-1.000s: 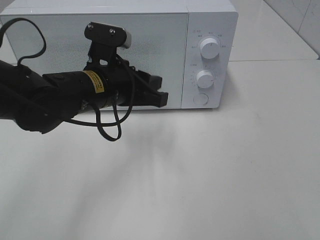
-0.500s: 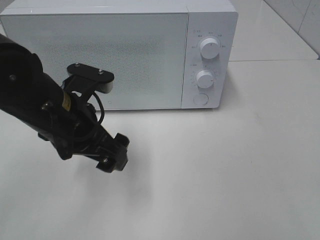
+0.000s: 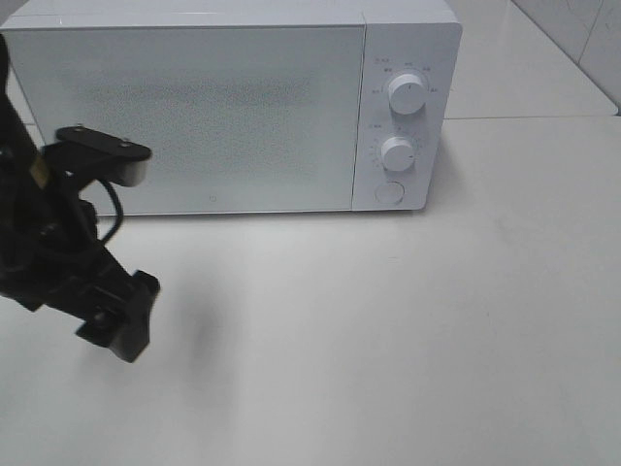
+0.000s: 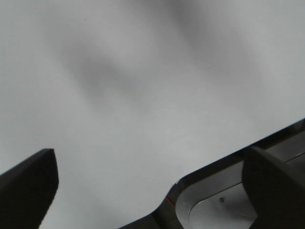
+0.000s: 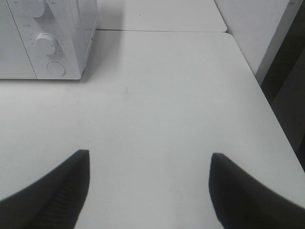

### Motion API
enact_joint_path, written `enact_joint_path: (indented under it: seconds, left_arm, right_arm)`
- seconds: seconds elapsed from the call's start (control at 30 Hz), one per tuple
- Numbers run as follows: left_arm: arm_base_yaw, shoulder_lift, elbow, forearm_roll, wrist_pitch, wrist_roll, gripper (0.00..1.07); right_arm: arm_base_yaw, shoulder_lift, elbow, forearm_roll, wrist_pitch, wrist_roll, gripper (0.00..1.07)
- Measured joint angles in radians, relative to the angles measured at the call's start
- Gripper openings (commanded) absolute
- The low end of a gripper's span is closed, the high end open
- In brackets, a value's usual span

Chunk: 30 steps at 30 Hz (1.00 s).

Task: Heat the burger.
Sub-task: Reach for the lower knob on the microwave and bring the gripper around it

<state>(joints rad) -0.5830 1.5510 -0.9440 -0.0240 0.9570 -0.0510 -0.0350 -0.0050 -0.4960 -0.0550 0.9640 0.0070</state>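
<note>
The burger shows in none of the views. A white microwave [image 3: 223,107] stands at the back of the table with its door shut; its control panel also shows in the right wrist view [image 5: 52,38]. My left gripper [image 3: 124,330] hangs low over the table's left front, well off the microwave, open and empty; in its wrist view the left gripper [image 4: 150,188] has its black fingers wide apart over bare table. My right gripper [image 5: 148,188] is open and empty above the table, to the right of the microwave; it is outside the exterior high view.
The microwave's panel carries two white knobs [image 3: 406,93] [image 3: 397,152] and a round button [image 3: 389,192]. The white table [image 3: 408,330] ends at a right edge [image 5: 257,81]. A metal frame part [image 4: 224,200] lies past the table's edge by my left gripper.
My left arm has swung away from the microwave door, down and to the left toward the table's front. Its jaws have spread wide. The right gripper has not moved.
</note>
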Motion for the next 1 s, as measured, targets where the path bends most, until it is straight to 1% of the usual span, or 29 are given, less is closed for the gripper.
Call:
enact_joint_path:
  seconds: [0.03,0.07,0.1,0.13,0.17,0.2,0.27,0.3,0.33,0.37,0.4,0.43,0.63,0.7,0.73,0.8,0.83,0.87,0.9,0.97,1.0]
  left_arm:
    - [0.075,-0.023,0.000,0.001,0.020,0.016,0.98]
    - [0.114,-0.038,0.000,0.001,0.028,0.026,0.98]
    - [0.114,-0.038,0.000,0.001,0.028,0.026,0.98]
    - [0.185,-0.068,0.000,0.001,0.042,0.042,0.98]
    - [0.225,-0.084,0.000,0.000,0.055,0.051,0.98]
    - [0.225,-0.084,0.000,0.000,0.055,0.051,0.98]
    - [0.352,-0.143,0.000,-0.017,0.094,0.066,0.98]
    - [0.352,-0.143,0.000,-0.017,0.094,0.066,0.98]
    - [0.377,-0.157,0.000,-0.024,0.106,0.067,0.98]
    - [0.377,-0.157,0.000,-0.024,0.106,0.067,0.98]
    - [0.408,-0.180,0.000,-0.029,0.135,0.071,0.98]
    - [0.418,-0.193,0.000,-0.029,0.153,0.071,0.98]
    - [0.427,-0.271,0.013,-0.029,0.225,0.063,0.98]
    - [0.427,-0.329,0.059,-0.029,0.233,0.060,0.98]
    - [0.427,-0.329,0.059,-0.029,0.233,0.060,0.98]
    - [0.427,-0.424,0.164,-0.028,0.236,0.059,0.98]
    - [0.427,-0.424,0.164,-0.028,0.236,0.059,0.98]
    - [0.427,-0.444,0.185,-0.028,0.236,0.059,0.98]
    - [0.427,-0.498,0.233,-0.028,0.238,0.059,0.98]
    - [0.427,-0.521,0.251,-0.028,0.239,0.059,0.98]
    - [0.427,-0.581,0.294,-0.028,0.240,0.059,0.98]
  right_arm:
    - [0.000,0.000,0.000,0.000,0.000,0.000,0.67]
    - [0.000,0.000,0.000,0.000,0.000,0.000,0.67]
    - [0.000,0.000,0.000,0.000,0.000,0.000,0.67]
    - [0.000,0.000,0.000,0.000,0.000,0.000,0.67]
    - [0.000,0.000,0.000,0.000,0.000,0.000,0.67]
    - [0.000,0.000,0.000,0.000,0.000,0.000,0.67]
    - [0.000,0.000,0.000,0.000,0.000,0.000,0.67]
    - [0.000,0.000,0.000,0.000,0.000,0.000,0.67]
    - [0.000,0.000,0.000,0.000,0.000,0.000,0.67]
    - [0.000,0.000,0.000,0.000,0.000,0.000,0.67]
    - [0.000,0.000,0.000,0.000,0.000,0.000,0.67]
    - [0.000,0.000,0.000,0.000,0.000,0.000,0.67]
    - [0.000,0.000,0.000,0.000,0.000,0.000,0.67]
    - [0.000,0.000,0.000,0.000,0.000,0.000,0.67]
    - [0.000,0.000,0.000,0.000,0.000,0.000,0.67]
    - [0.000,0.000,0.000,0.000,0.000,0.000,0.67]
    - [0.000,0.000,0.000,0.000,0.000,0.000,0.67]
    - [0.000,0.000,0.000,0.000,0.000,0.000,0.67]
    - [0.000,0.000,0.000,0.000,0.000,0.000,0.67]
    - [0.000,0.000,0.000,0.000,0.000,0.000,0.67]
    - [0.000,0.000,0.000,0.000,0.000,0.000,0.67]
